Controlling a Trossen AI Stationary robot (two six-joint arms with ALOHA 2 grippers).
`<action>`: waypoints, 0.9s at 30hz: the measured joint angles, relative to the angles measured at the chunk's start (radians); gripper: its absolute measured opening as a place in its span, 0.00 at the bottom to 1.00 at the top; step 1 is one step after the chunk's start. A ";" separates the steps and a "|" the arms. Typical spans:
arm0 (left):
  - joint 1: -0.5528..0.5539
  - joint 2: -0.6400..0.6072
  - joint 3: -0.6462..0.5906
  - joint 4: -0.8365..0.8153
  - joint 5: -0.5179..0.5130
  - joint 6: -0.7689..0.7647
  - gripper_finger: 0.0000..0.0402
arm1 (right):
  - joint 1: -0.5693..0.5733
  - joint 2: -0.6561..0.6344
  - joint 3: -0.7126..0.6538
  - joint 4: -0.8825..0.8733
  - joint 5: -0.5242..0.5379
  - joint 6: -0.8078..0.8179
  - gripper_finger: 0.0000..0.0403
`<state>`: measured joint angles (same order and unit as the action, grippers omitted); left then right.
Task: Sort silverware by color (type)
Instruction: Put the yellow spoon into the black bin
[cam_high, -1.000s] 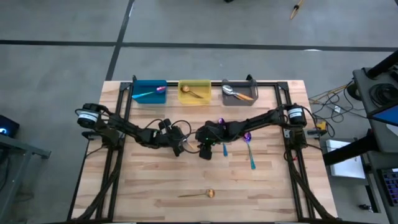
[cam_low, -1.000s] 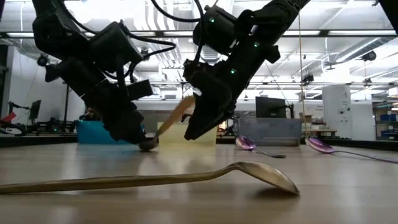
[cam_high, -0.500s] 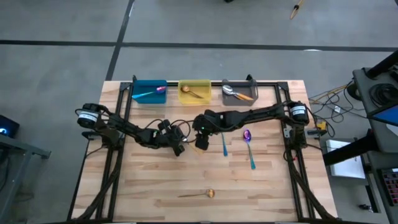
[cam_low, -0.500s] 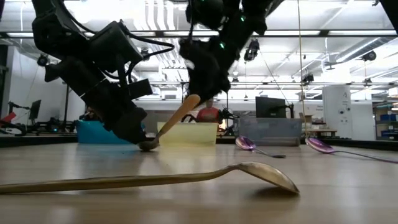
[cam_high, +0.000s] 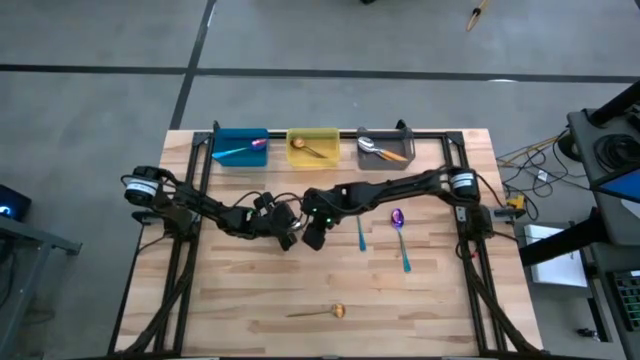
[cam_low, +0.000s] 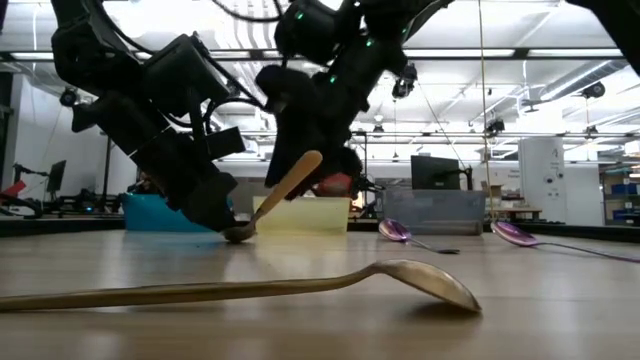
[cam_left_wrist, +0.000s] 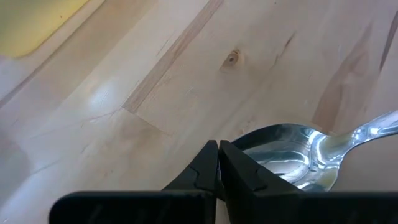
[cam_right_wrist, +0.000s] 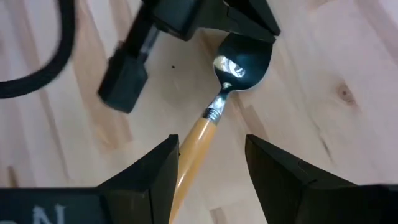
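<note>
High view: the left gripper (cam_high: 291, 234) and right gripper (cam_high: 312, 236) meet at mid-table, just beside each other. The orange-handled spoon between them is hidden by the arms here. To the right lie two teal-handled spoons (cam_high: 361, 236), well apart from the grippers; a gold spoon (cam_high: 318, 313) lies alone near the front edge. At the far edge, the blue bin (cam_high: 240, 146), yellow bin (cam_high: 314, 147) and gray bin (cam_high: 385, 149) each hold cutlery already.

Low view: the orange spoon (cam_low: 283, 191) stands tilted, bowl down on the wood, handle rising up and to the right toward the right gripper above it. The left gripper pins the bowl end.

Left wrist view: the fingers (cam_left_wrist: 205, 171) are pressed together with no gap, their tips at the rim of the polished silver bowl (cam_left_wrist: 285, 155). Whether they truly pinch the rim cannot be told.

Right wrist view: the right fingers (cam_right_wrist: 158, 169) are partly open, straddling the smooth orange handle (cam_right_wrist: 194, 149), not yet touching it. The handle's long axis runs straight out between them toward the bowl.

Judgement: the right arm is placed to close on the handle; the glossy, narrow handle may slip.
</note>
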<state>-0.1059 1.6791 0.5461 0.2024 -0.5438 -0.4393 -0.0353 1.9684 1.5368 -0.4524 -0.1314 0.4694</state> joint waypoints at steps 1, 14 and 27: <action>0.000 0.000 0.000 0.000 0.000 0.000 0.00 | 0.000 0.015 0.010 -0.002 0.000 0.002 0.44; -0.001 0.002 -0.001 -0.004 -0.025 0.000 0.00 | 0.001 0.182 0.178 -0.109 -0.009 -0.030 0.42; -0.005 0.001 -0.003 -0.007 -0.029 0.000 0.00 | -0.003 0.197 0.214 -0.179 0.027 -0.105 0.15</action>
<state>-0.1104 1.6798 0.5434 0.1951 -0.5732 -0.4393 -0.0382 2.1658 1.7511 -0.6313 -0.1047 0.3642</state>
